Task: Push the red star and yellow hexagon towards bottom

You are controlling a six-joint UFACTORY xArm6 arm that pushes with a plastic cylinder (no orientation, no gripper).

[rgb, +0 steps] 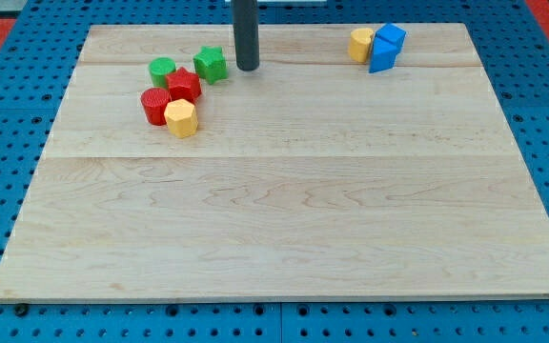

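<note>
My tip (247,68) rests near the view's top, just right of the green star (212,64). The red star (184,85) lies down-left of the tip, touching the green star's lower left. The yellow hexagon (181,118) sits just below the red star, touching it. A red cylinder (154,106) is against the hexagon's left side. A green cylinder (162,70) stands left of the red star. The tip touches no block.
At the view's top right a yellow heart-shaped block (360,44) sits against two blue blocks (386,49). The wooden board (284,229) lies on a blue pegboard; its edges border all sides.
</note>
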